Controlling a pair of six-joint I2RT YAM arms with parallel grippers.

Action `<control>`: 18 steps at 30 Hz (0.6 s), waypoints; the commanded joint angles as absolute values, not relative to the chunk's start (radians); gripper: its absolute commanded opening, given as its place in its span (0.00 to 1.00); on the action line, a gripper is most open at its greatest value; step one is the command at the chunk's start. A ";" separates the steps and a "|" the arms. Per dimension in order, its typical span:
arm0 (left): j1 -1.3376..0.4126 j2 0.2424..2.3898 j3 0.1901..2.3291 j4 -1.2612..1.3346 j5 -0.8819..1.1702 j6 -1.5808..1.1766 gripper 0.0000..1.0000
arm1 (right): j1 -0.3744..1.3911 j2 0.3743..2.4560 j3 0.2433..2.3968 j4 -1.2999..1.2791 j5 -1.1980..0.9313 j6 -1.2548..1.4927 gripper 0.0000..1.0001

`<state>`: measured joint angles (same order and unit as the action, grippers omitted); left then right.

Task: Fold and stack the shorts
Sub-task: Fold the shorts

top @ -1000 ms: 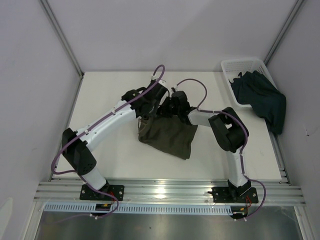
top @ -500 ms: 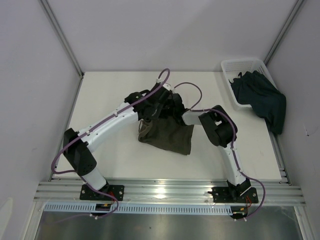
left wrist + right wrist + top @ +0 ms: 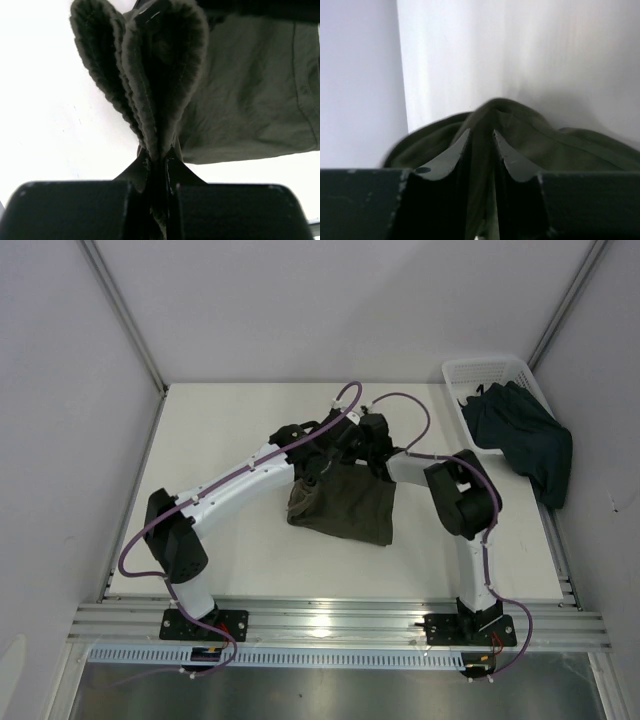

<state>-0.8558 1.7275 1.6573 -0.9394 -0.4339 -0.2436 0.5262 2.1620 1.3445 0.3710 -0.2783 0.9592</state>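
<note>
While your left gripper (image 3: 159, 156) is clamped tight on a bunched-up fold of the olive-green cloth shorts (image 3: 348, 508), your right gripper (image 3: 481, 137) has its jaws a little apart around a ridge of the same cloth. Those shorts lie mid-way across the white tabletop (image 3: 220, 440), right under both wrists. The dark navy-teal shorts (image 3: 522, 435) hang half out of the white plastic mesh basket (image 3: 468, 370) in the far right corner, well apart.

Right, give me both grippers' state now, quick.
Left gripper: shut on the olive shorts, clamping a bunched fold.
Right gripper: jaws slightly apart with olive cloth between; grip or release cannot be told.
</note>
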 commanded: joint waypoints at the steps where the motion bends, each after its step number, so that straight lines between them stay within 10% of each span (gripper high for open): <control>1: -0.873 1.761 1.746 -0.949 -0.454 -0.262 0.00 | 0.470 1.953 1.310 0.316 -0.269 0.904 0.26; 18: -0.931 1.902 1.937 -1.097 -0.561 -0.310 0.00 | 0.337 1.510 0.852 -0.101 -0.192 0.657 0.12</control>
